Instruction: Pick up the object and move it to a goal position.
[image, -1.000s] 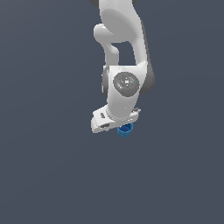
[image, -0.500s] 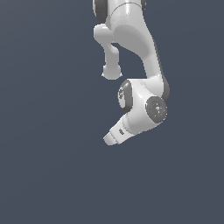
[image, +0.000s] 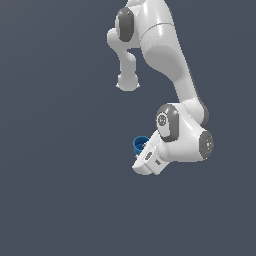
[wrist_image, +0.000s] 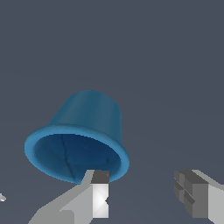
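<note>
One white Panda arm (image: 165, 55) fills the upper and right part of the exterior view, bent down from the top edge, over a plain dark grey-blue ground (image: 55, 150). Wrist housing (image: 187, 140) sits low, toward the exterior view's right, with the hand pointing down and toward the exterior view's left. Gripper (image: 141, 159): fingers not separable in the exterior view; the wrist view (wrist_image: 146, 194) shows two grey-white fingers (wrist_image: 98, 192) well apart, with an empty gap between them, so the pincer is spread, clamping nothing. Blue cup (image: 139, 144) lies just beside the hand on the exterior view's left, partly hidden behind it; the rim, the inside and the left wall show. Wrist view: cup (wrist_image: 83, 131) big in frame, tilted with its open mouth toward the camera, flared rim, dark inside. One fingertip overlaps the cup's rim; cannot tell if it touches. Other finger is clear of the cup. Cup is outside the gap.
</note>
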